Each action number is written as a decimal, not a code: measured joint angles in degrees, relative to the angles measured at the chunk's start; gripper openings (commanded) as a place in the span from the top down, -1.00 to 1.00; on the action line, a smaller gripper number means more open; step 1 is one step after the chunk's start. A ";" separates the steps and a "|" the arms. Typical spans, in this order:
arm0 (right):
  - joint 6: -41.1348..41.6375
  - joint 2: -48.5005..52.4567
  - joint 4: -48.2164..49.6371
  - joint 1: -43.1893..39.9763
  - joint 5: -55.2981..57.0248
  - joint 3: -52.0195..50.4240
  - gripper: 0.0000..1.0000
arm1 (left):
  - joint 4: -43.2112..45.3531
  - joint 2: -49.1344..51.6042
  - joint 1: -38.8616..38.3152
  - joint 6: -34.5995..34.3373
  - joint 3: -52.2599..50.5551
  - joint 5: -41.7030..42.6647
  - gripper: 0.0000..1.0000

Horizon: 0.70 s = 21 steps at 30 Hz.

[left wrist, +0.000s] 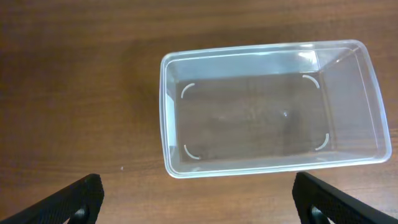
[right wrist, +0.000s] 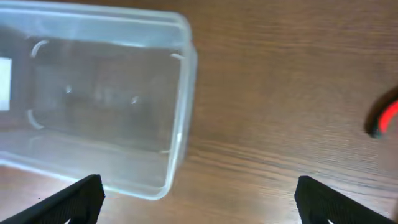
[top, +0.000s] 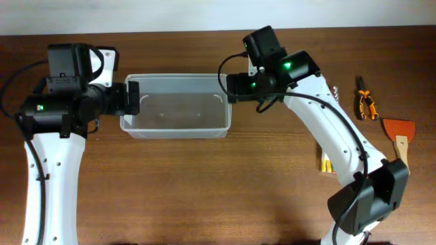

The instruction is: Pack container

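"Where's the container point(top: 176, 109) sitting?"

"Toward the far side of the wooden table point(top: 204, 197), long side running across, right between the two arms. The left gripper point(left wrist: 198, 199) is at its left end and the right gripper point(right wrist: 199, 198) at its right end."

"Have they got hold of it?"

"No. Both sets of jaws stand wide apart with nothing between the fingers, just bare wood in the gap and the tub's end ahead of them."

"Touching the rim, though?"

"From above they look hard up against it, but they're actually well above it, not touching."

"Anything else out?"

"Over on the right, well apart from the tub: orange-handled pliers point(top: 366, 103), a scraper with an orange blade point(top: 399, 129), and something yellow point(top: 325, 163) partly hidden by the right arm"
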 measured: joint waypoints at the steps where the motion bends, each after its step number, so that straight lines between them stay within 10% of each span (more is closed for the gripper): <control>1: -0.15 0.00 0.07 0.04 -0.61 0.00 -0.97 | -0.44 0.00 0.00 0.00 0.00 0.00 -0.99; 21: 10.16 0.92 -1.57 1.77 8.52 0.02 -0.97 | -3.45 0.15 0.00 0.00 0.00 -0.02 -0.98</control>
